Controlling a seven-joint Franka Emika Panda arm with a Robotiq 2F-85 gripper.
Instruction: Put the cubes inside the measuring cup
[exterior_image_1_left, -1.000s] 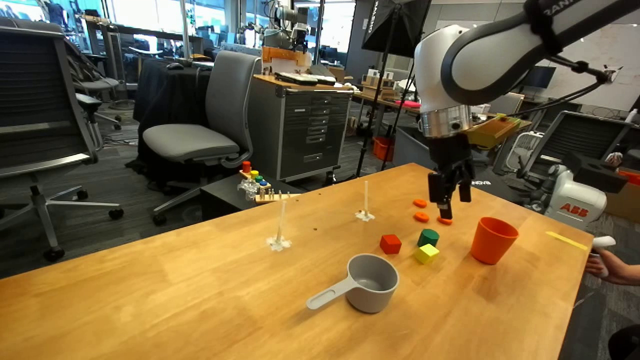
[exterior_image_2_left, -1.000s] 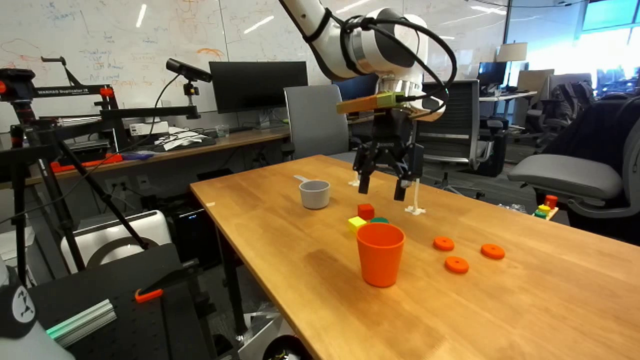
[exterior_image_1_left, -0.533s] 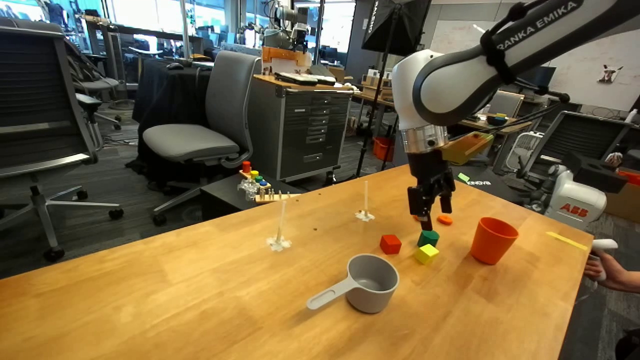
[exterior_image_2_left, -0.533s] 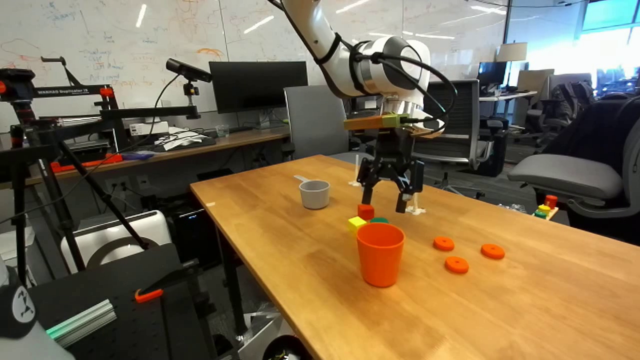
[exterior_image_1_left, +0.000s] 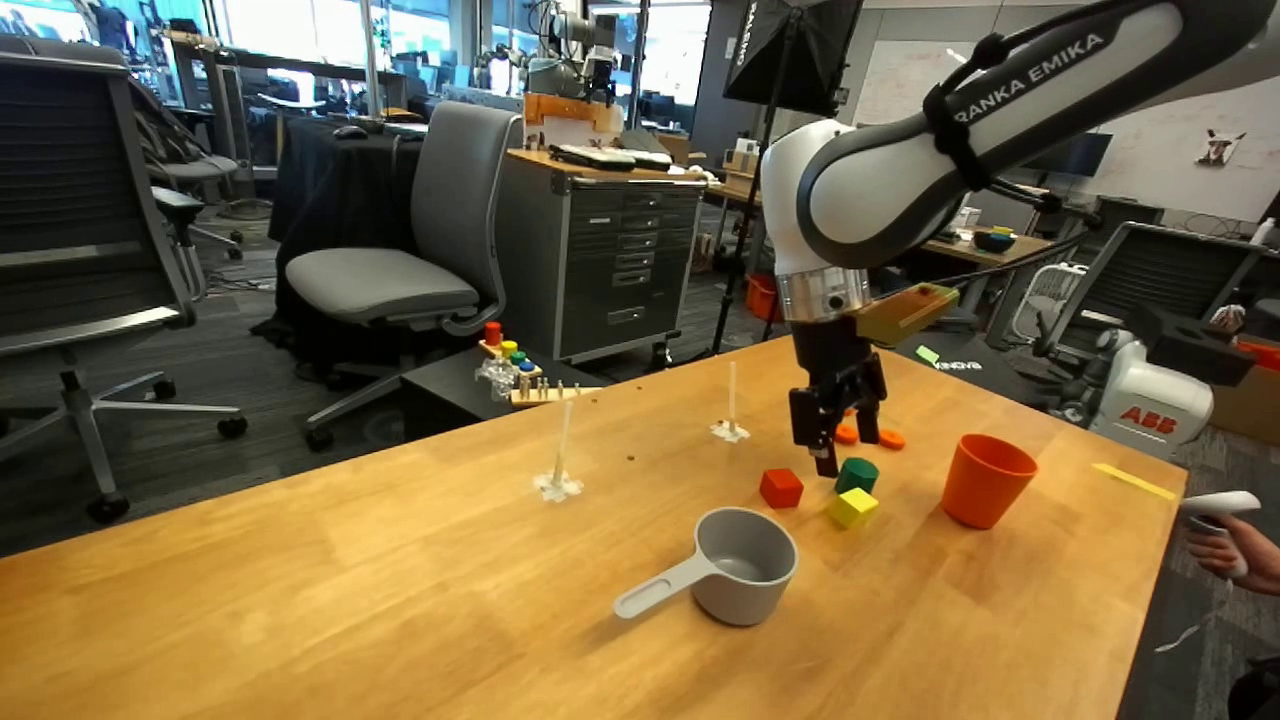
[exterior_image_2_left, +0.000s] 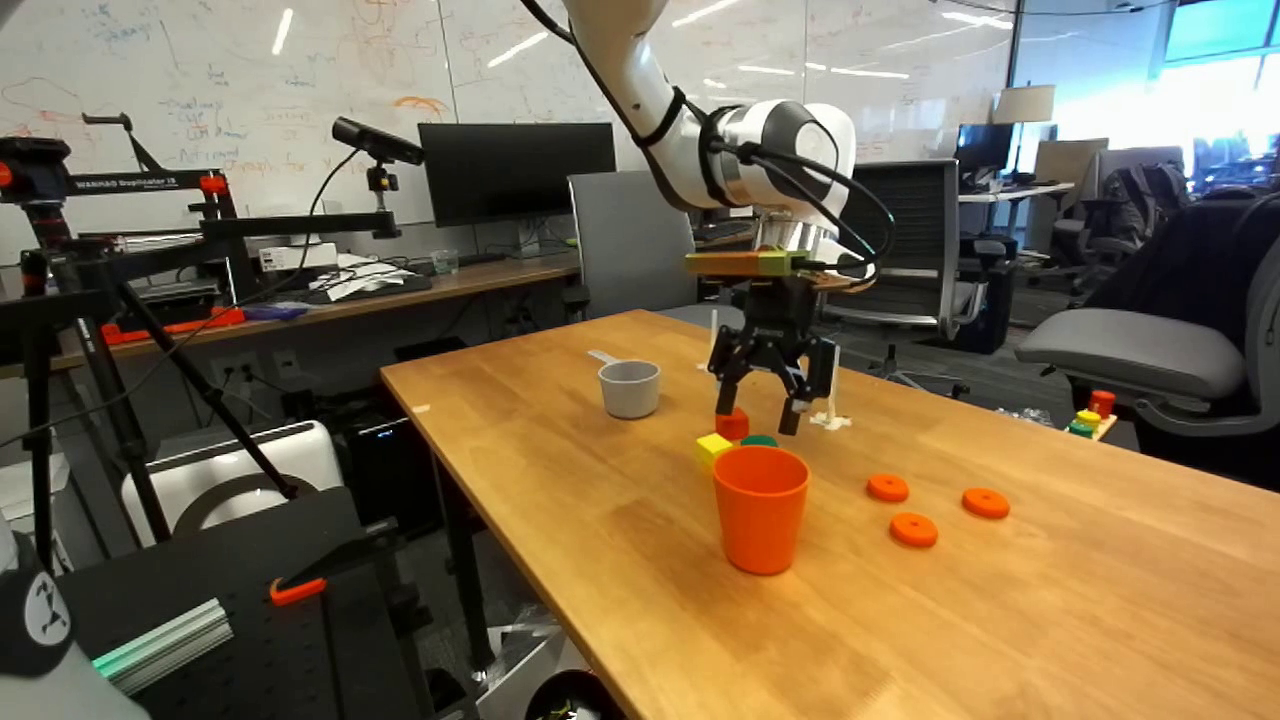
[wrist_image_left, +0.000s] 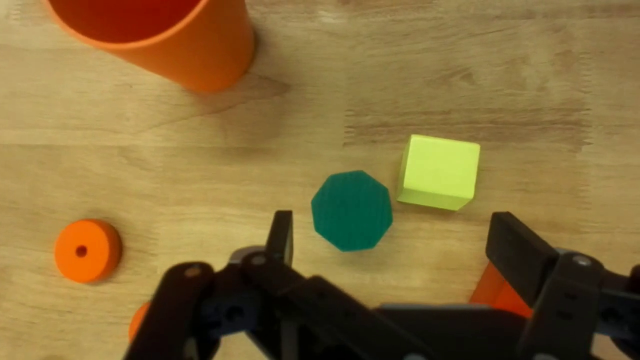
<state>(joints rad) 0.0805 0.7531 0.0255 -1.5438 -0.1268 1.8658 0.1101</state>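
In the wrist view, we see the red cube partly behind the jaws, the orange cup cropped above.

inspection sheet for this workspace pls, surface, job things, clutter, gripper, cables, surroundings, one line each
Surface: wooden table; two thin upright sticks stand on it, whitish patches at their bases.
Job's things: red cube and yellow-green cube on the table, outside the grey measuring cup, which stands upright.
Clutter: green block near the yellow-green cube; taller orange cup, upright; three flat orange pieces.
Gripper: open above the table, holding nothing.
Cables: black cables run along the robot arm.
Surroundings: drawer cabinet, office chairs, monitor; a person's hand holding a white device beside the table.
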